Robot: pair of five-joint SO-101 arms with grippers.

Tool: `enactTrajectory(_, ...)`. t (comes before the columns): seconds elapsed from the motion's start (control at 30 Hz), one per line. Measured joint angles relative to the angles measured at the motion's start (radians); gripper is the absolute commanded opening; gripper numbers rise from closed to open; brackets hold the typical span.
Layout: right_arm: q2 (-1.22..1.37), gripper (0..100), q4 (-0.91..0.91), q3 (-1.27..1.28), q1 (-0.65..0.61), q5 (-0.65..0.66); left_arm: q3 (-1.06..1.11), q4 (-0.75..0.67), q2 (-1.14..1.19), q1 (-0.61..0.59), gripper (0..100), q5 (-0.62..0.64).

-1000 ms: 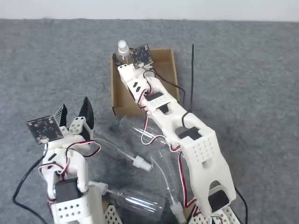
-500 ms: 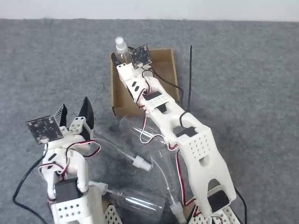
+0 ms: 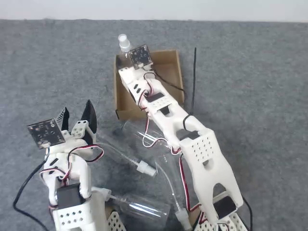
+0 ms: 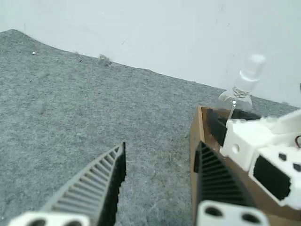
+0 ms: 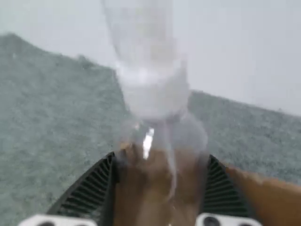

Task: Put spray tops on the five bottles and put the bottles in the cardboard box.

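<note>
The right pincer (image 5: 160,172) was opening around a capped spray bottle (image 3: 125,48) upright at the cardboard box's (image 3: 169,54) far corner. Released there, it could catch the rim and topple onto the table (image 3: 250,96). The left pincer (image 3: 77,109) gaped, empty.

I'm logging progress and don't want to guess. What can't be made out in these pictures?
Inside of the cardboard box: high view, the right arm covers most of it.
Base of the upright bottle: blurred in the right wrist view, under the right arm from above.
Lying bottles: high view, cut off by the bottom edge and arm bases.
</note>
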Motion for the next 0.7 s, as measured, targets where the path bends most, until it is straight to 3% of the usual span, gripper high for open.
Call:
enactTrajectory(0.27, 0.005, 24.9, 0.006, 0.0, 0.0, 0.0, 0.0, 0.0, 0.0, 0.0, 22, 0.0)
enactTrajectory(0.7, 0.008, 25.0, 0.028, 0.003, 0.002, 0.006, 0.0, 0.0, 0.0, 0.0, 22, 0.0)
